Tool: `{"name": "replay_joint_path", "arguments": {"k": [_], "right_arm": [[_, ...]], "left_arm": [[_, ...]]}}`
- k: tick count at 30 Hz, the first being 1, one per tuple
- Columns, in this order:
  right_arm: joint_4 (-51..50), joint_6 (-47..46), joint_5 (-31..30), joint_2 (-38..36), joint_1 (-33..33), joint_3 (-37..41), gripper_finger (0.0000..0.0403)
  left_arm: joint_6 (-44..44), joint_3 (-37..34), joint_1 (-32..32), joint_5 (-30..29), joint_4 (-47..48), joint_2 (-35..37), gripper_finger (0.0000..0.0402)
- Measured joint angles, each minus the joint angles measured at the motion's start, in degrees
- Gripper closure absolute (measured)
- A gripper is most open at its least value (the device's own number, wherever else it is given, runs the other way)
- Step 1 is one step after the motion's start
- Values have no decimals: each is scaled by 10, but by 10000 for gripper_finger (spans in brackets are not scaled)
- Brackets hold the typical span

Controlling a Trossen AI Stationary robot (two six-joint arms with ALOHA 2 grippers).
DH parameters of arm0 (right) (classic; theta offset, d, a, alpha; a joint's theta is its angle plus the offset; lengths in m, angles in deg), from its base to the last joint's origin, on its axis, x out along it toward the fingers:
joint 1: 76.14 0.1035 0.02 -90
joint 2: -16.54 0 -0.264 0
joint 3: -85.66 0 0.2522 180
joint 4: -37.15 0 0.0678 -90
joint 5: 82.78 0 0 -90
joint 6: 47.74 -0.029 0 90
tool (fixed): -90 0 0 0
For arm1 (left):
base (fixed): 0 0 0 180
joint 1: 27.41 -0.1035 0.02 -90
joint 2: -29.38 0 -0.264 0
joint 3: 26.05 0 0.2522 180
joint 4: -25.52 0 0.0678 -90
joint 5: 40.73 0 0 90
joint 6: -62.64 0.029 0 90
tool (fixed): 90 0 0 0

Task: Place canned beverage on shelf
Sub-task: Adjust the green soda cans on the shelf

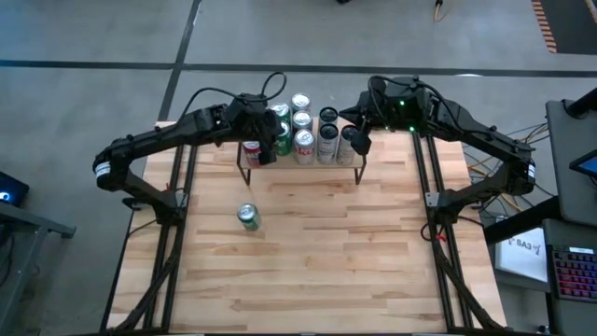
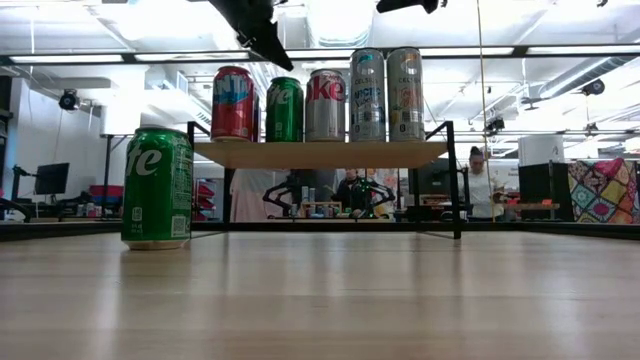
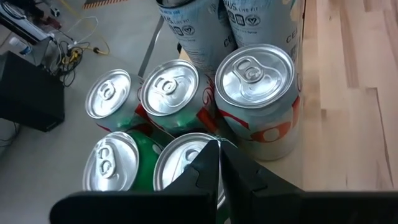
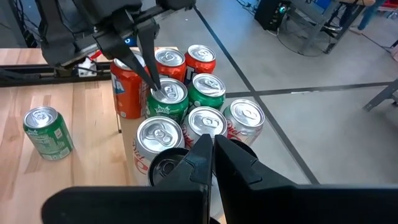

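A green can stands upright on the tabletop, left of the middle, and no gripper touches it. The shelf at the far edge carries several upright cans. My left gripper is shut and slants down over the shelf's left end. Its tips stand just over the top of a green can. My right gripper is shut and hangs above the cans at the shelf's right end, clear of them. My left gripper's shut fingertips come slanting down from above to the lid of the green can on the shelf. The low view shows a thin gap, so I cannot tell whether they touch. The can stands upright on the shelf board.
Tall silver cans stand at the shelf's right end, and a red can stands at its left. Bare tabletop stretches toward the near edge. A keyboard and gear sit beyond the right edge. People stand in the room behind.
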Motion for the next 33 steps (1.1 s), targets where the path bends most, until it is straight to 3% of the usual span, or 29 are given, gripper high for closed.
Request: {"name": "replay_joint_path", "arguments": {"k": [5, 12, 33], "right_arm": [[0, 2, 0, 0, 0, 0, 394], [0, 6, 0, 0, 0, 0, 394], [-10, 8, 0, 0, 0, 0, 394]], "left_arm": [[0, 0, 0, -5, 0, -14, 402], [-1, 0, 0, -65, 0, -19, 402], [-9, 0, 3, -74, 6, -2, 402]]}}
